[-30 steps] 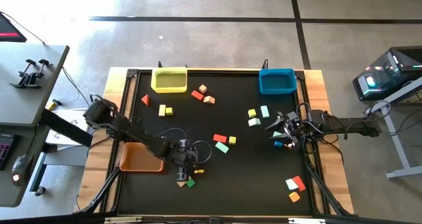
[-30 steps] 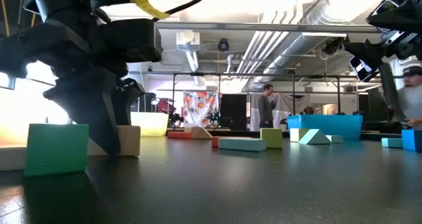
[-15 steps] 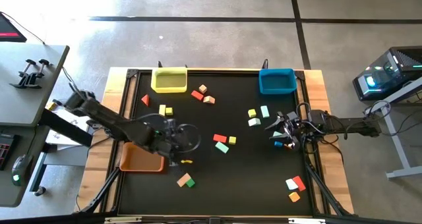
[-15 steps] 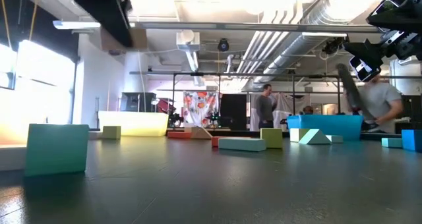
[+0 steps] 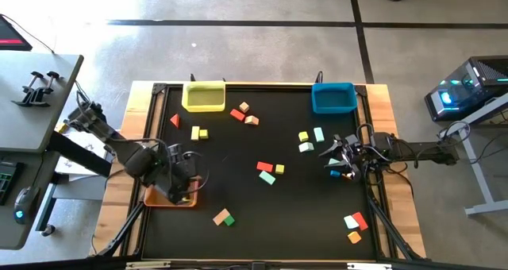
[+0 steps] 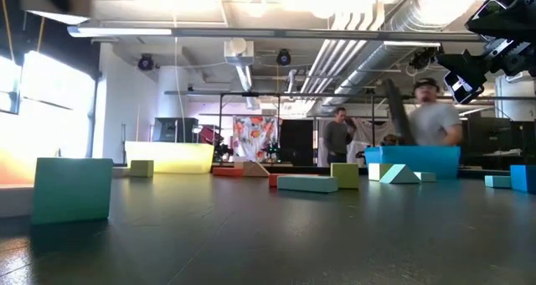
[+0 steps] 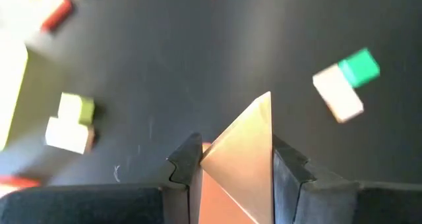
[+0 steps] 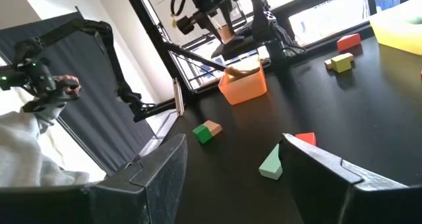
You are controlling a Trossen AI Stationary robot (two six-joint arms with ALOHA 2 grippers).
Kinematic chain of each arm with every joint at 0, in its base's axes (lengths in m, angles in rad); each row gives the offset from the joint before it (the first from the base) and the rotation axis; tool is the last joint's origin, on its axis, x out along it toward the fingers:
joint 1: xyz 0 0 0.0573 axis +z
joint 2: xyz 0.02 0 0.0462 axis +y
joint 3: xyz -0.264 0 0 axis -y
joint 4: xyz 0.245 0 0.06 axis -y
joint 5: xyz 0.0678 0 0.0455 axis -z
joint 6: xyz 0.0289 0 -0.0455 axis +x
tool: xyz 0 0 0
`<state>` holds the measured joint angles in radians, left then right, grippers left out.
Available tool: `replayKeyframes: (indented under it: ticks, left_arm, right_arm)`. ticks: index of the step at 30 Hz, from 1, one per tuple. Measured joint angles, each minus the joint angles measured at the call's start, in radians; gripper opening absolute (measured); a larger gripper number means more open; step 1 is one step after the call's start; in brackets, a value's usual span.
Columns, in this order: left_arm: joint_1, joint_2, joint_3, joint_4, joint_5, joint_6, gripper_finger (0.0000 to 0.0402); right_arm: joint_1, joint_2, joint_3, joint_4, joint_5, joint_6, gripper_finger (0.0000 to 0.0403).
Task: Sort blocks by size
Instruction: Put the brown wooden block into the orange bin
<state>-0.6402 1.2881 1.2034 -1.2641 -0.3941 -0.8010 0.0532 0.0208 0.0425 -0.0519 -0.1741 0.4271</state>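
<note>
left gripper (image 7: 231, 165) clenched on tan wedge block (image 7: 244, 151), poised over orange bin (image 5: 168, 192) at table's left edge, presumably for drop by size class; right gripper (image 5: 343, 160) parked near right edge, fingers (image 8: 158, 178) spread, nothing between them.

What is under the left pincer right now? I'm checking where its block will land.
The left pincer, shut on a tan wedge block, hangs over the orange bin. The arm covers most of the bin's inside, so its contents cannot be seen.
</note>
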Motion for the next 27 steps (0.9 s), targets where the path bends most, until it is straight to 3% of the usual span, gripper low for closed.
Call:
replayKeyframes:
  ticks: [7, 27]
  left_arm:
    - [-0.061, 0.002, -0.026, -0.03, 0.029, -0.095, 0.0095]
    - [-0.061, 0.002, -0.173, -0.015, 0.182, -0.207, 0.0095]
  right_arm:
    - [0.0, 0.0, 0.0, 0.0, 0.0, 0.001, 0.0236]
    - [0.0, 0.0, 0.0, 0.0, 0.0, 0.0, 0.0236]
